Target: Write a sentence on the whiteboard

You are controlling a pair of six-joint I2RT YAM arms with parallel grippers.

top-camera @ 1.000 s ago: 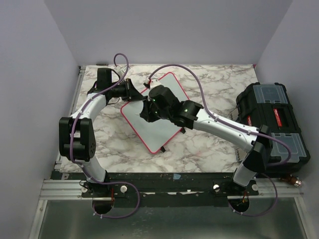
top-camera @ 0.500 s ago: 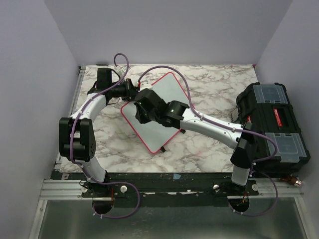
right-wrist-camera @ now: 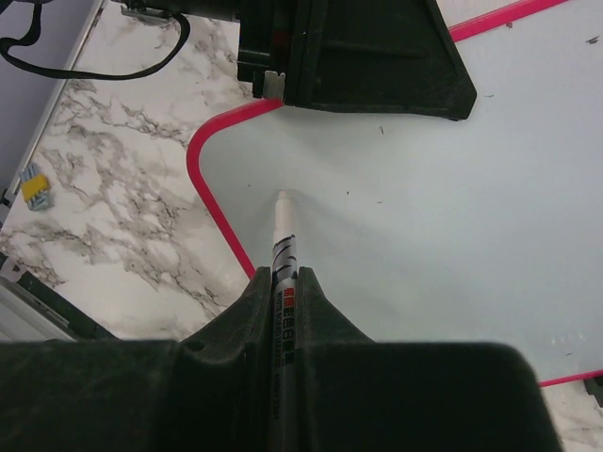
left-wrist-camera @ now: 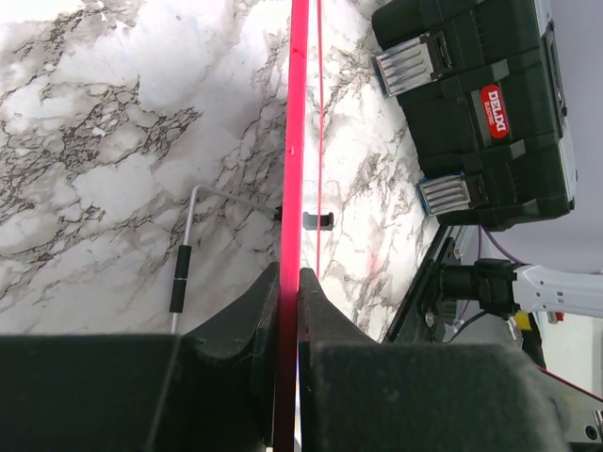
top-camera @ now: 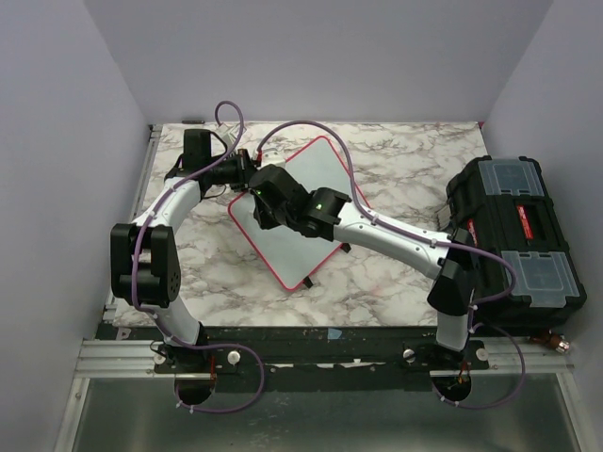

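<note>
Whiteboard (top-camera: 283,252) is propped up at a slant over the marble table (top-camera: 396,273), centre-left of the top view, with its pink-red frame and rounded corners visible. Board face in the right wrist view (right-wrist-camera: 424,217) reads plain white with a few dark specks. Left end effector (top-camera: 247,169) sits at the board's upper-left edge, fingers pressed together on the frame. In the left wrist view the end effector (left-wrist-camera: 290,278) pinches the board (left-wrist-camera: 294,141) edge-on, a red line running up the frame. The same end effector shows as a dark block (right-wrist-camera: 358,56) at the top of the right wrist view. Right end effector (top-camera: 266,205) reaches over the board's left part, pinching a white-barrelled marker (right-wrist-camera: 283,245) between closed fingers (right-wrist-camera: 250,301). The marker tip is just inside the rounded corner; contact with the surface can't be confirmed. A small black clip (left-wrist-camera: 320,221) is at the board's edge, and a thin grey rod (left-wrist-camera: 184,264) lies on the table (left-wrist-camera: 113,141) just beside it. A black toolbox (top-camera: 518,235) with a red label stands at far right, well apart from the board.
</note>
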